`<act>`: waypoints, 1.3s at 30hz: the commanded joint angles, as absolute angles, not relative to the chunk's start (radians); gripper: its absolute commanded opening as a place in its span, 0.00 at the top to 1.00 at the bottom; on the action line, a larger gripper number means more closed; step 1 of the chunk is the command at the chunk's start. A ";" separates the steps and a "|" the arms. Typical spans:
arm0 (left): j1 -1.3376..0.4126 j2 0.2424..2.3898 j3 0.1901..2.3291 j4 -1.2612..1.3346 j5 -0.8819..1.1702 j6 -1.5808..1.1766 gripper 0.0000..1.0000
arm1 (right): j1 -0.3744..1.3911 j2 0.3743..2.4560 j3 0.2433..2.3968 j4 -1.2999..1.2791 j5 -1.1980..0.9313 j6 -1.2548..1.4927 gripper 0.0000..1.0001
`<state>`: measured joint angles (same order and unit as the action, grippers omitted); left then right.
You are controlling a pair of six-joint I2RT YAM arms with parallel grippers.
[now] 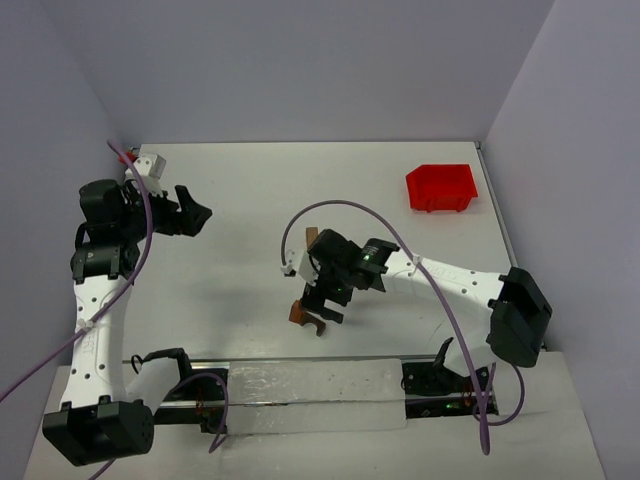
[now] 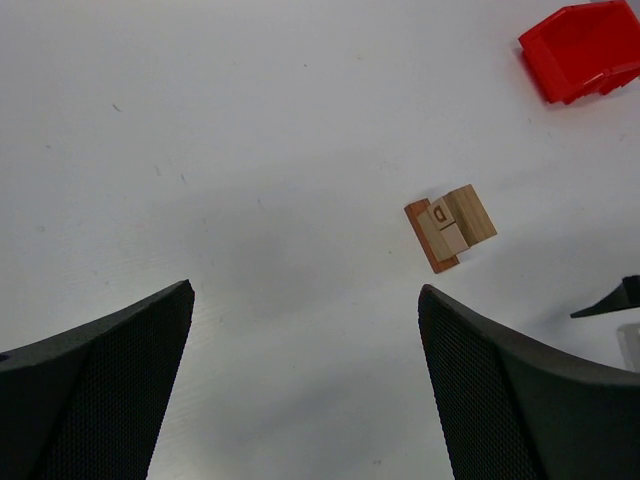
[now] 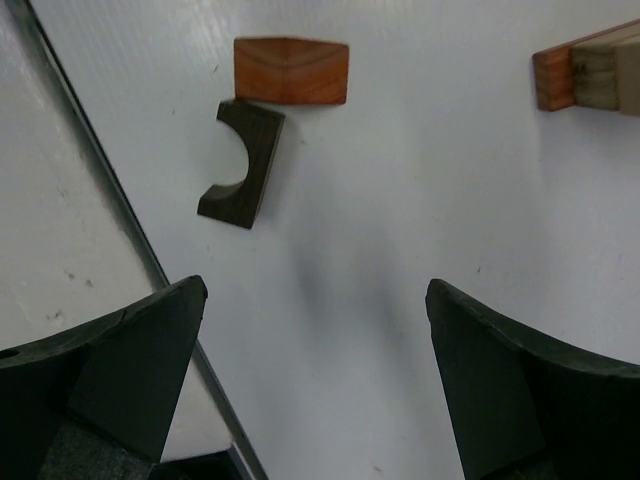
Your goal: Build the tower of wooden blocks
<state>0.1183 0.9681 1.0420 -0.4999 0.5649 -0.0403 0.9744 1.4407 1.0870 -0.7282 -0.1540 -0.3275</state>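
On the white table (image 1: pixel 230 290), top view: block cluster (image 1: pixel 311 237), partly hidden behind the right arm. Red bin (image 1: pixel 441 187) lies well right of the cluster. Reddish-brown block (image 1: pixel 298 312) and dark arch block (image 1: pixel 319 326) lie nearer than the cluster. Right gripper (image 1: pixel 322 303) hangs over that pair. Left gripper (image 1: pixel 197 216) is well left of the cluster.

Left wrist view: the cluster (image 2: pixel 450 227) is a reddish bar with tan blocks against it. The bin (image 2: pixel 585 45) lies beyond. The claw (image 2: pixel 305 390) is spread wide, empty.

Right wrist view: the cluster (image 3: pixel 590 68) is at the upper right edge. The reddish-brown block (image 3: pixel 291 71) is well left of it, the arch (image 3: pixel 241 165) at that block's corner. The claw (image 3: pixel 315 380) is wide, empty.
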 commanded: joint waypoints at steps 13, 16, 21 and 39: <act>0.121 0.936 1.057 -0.511 0.610 -0.035 0.01 | 1.041 1.593 1.146 -0.544 -0.152 -0.190 0.32; 0.121 0.939 1.052 -0.506 0.613 -0.033 0.01 | 1.043 1.621 1.147 -0.555 -0.171 -0.194 0.39; 0.121 0.931 1.036 -0.499 0.609 -0.027 0.01 | 1.046 1.650 1.138 -0.555 -0.200 -0.204 0.46; 0.121 0.932 1.017 -0.489 0.603 -0.016 0.01 | 1.064 1.731 1.141 -0.574 -0.220 -0.216 0.67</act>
<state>0.1184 0.9390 1.0210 -0.5144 0.5983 -0.0310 1.0552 1.7130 1.1126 -0.5729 -0.2201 -0.2049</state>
